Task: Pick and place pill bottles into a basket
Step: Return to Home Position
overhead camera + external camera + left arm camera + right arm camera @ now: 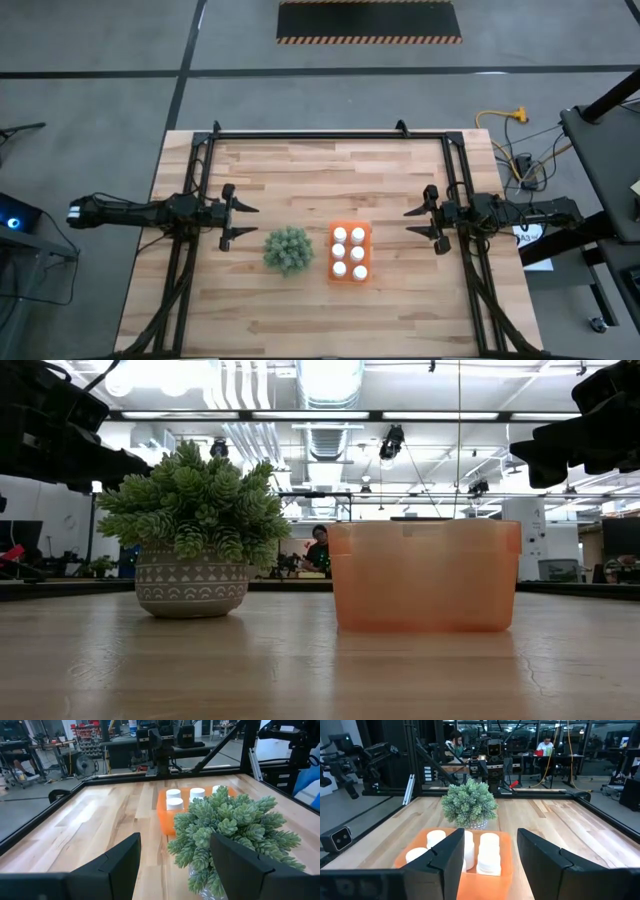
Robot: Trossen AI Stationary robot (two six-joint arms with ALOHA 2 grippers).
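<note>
The orange basket stands on the wooden table, right of centre, toward the near edge. Several white pill bottles stand upright inside it in two rows; they also show in the wrist views. My left gripper hovers open at the table's left, pointing level toward the table's middle, clear of the basket. My right gripper hovers open at the table's right, facing the basket from a short way off. Neither has anything between its fingers.
A round green bushy plant in a patterned pot stands just left of the basket, between it and my left gripper. Black frame rails run along the table's far edge and both sides. People sit in the room beyond.
</note>
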